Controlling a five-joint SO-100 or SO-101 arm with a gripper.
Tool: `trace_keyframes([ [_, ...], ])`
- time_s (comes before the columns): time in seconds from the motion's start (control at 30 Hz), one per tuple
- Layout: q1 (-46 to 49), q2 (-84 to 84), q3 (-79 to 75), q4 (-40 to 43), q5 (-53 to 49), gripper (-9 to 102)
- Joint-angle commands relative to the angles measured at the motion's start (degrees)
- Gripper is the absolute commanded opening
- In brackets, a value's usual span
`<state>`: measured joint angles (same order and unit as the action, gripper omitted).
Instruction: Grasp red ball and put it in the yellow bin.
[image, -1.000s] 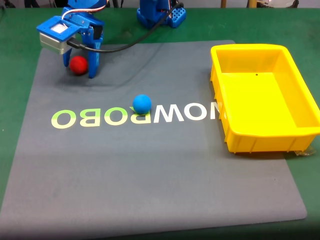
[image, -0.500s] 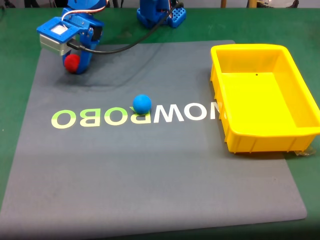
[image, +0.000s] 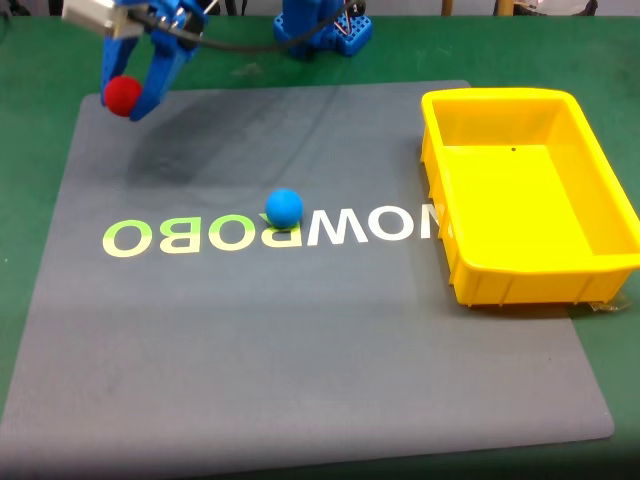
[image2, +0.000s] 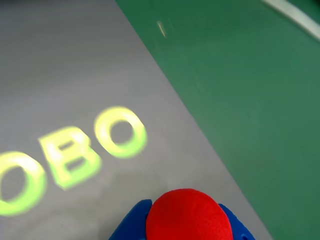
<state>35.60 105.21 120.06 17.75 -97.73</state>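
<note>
Two balls show in the fixed view, and the nearer one, the blue ball (image: 284, 207), rests on the grey mat (image: 300, 380) right on the pale lettering (image: 270, 232) printed across it. To the right in that view, the yellow bin (image: 505, 280) sits at the mat's right edge, well apart from both balls. Farther back, at the mat's upper left corner, the blue gripper (image: 124, 100) is closed on the red ball (image: 121, 94), holding it raised above the mat with a soft shadow beneath. Behind it stands the arm's blue base (image: 320, 25) on the green table (image: 30, 120). In the wrist view the red ball (image2: 188, 216) sits pinched between the blue fingers (image2: 131, 225), with mat, lettering and green table below.
</note>
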Motion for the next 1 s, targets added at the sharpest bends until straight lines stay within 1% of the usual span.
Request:
trace_keyframes([
  [0.0, -5.98, 5.54, -5.80, -0.26, 2.11, 0],
  [0.23, -23.47, 5.98, -10.46, -0.26, 2.99, 0],
  [0.5, -43.15, 0.18, -17.23, -0.79, 2.99, 0],
  [0.67, -50.89, -4.22, -20.39, -0.79, 3.43, 0],
  [0.97, -59.77, -9.14, -21.97, -0.88, 4.57, 0],
])
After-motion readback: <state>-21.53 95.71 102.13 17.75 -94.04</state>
